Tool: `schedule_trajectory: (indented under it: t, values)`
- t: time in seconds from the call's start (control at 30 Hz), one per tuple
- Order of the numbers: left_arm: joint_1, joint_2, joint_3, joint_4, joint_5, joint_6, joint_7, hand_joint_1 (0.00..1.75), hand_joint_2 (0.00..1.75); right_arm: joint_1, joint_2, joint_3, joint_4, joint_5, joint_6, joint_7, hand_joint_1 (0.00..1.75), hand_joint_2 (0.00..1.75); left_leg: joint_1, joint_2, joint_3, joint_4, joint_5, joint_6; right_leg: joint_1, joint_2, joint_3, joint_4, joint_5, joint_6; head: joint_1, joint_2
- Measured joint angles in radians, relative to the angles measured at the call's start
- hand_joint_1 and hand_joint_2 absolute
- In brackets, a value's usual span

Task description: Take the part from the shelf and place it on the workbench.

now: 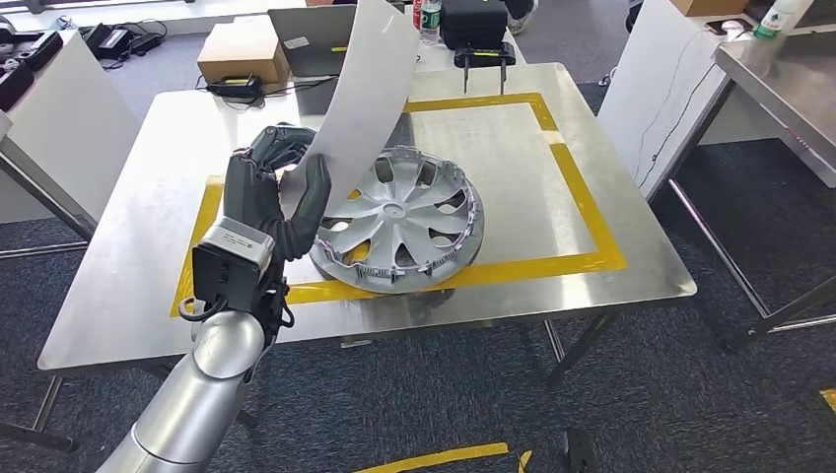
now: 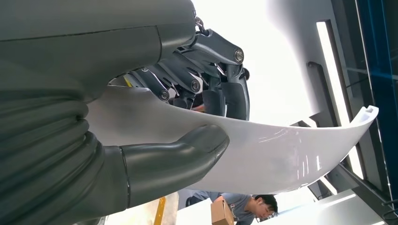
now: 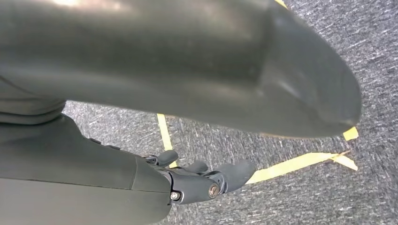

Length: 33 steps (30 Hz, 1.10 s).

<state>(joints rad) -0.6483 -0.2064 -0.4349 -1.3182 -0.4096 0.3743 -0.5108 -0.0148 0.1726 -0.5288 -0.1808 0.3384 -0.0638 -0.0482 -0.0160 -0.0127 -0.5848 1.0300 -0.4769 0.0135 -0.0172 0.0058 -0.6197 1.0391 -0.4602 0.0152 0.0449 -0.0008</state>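
Left hand: the left hand (image 1: 279, 192) grips the lower end of the white curved panel (image 1: 367, 89), thumb on one face and fingers (image 2: 220, 96) on the other.
Panel: held upright above the steel workbench (image 1: 138, 246), leaning over the silver hubcap (image 1: 404, 217).
Hubcap: lies flat inside the yellow tape square (image 1: 582, 197).
Right hand: the right hand (image 3: 202, 180) hangs over grey carpet, fingers loosely curled, holding nothing.

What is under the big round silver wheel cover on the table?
The silver wheel cover lies on the steel workbench, overlapping a strip of yellow tape. Tape glimpses through its openings; the rest beneath is hidden.
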Motion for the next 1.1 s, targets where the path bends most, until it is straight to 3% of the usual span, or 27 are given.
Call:
schedule_trajectory:
  t: [0.93, 1.1]
  values:
    - [-0.018, -0.01, -0.001, 0.055, 0.0, -0.015, 0.002, 1.75, 1.75, 0.001, -0.001, -0.017, 0.0, -0.005, -0.007, 0.003, 0.0, 0.0, -0.001, 0.0, 0.0, 0.0, 0.0, -0.001, -0.001, 0.0, 0.005, -0.007, 0.003, 0.003, 0.0, 0.0]
    - [-0.02, -0.011, -0.001, 0.057, 0.001, -0.018, 0.002, 1.75, 1.75, 0.001, 0.0, -0.017, 0.0, -0.001, -0.007, 0.004, 0.0, 0.0, -0.006, 0.0, -0.001, 0.004, -0.003, 0.004, -0.006, 0.0, 0.006, -0.01, 0.005, 0.008, 0.0, 0.0]
